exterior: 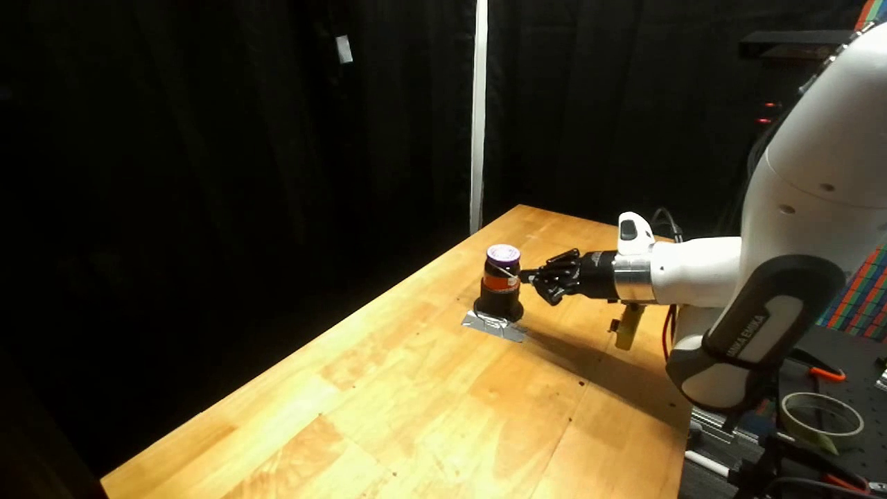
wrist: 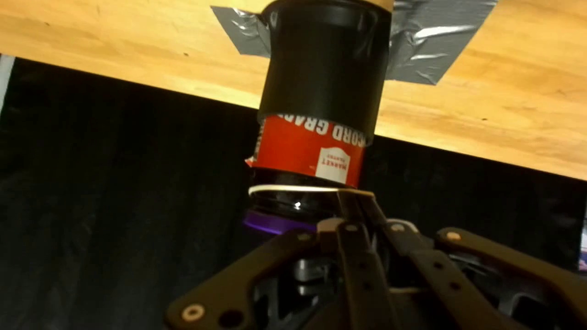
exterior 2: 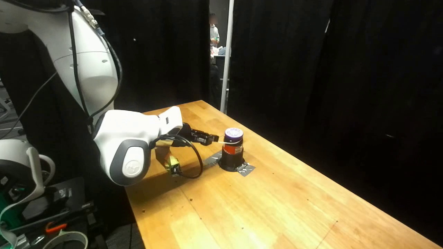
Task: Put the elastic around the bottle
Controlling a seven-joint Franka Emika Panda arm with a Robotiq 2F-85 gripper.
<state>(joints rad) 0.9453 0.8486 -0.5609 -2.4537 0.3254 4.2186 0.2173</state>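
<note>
My black claw (wrist: 360,201) pinches the thin white elastic (wrist: 298,188), which crosses the dark, red-labelled bottle (wrist: 302,151) below its purple lid (exterior 2: 234,134). The bottle stands upright in a black holder (wrist: 325,73) taped to the pale wooden counter (exterior: 429,388); beyond, I see black curtains (exterior: 242,173).

Both ext. views: pale blond-wood counter (exterior: 416,388) brightly lit, black fabric curtains (exterior 2: 346,86) v. dark, folds mostly lost. Light seems from above; white-and-grey robot arm (exterior: 797,201) throws shadow (exterior: 603,371) on counter. In an ext. view, far-off pale-clad person (exterior 2: 214,33) has blurred face. Wrist cam: lower half dim; glare on crinkled silver tape (wrist: 429,43), glint on red-labelled dark bottle (wrist: 300,153).
</note>
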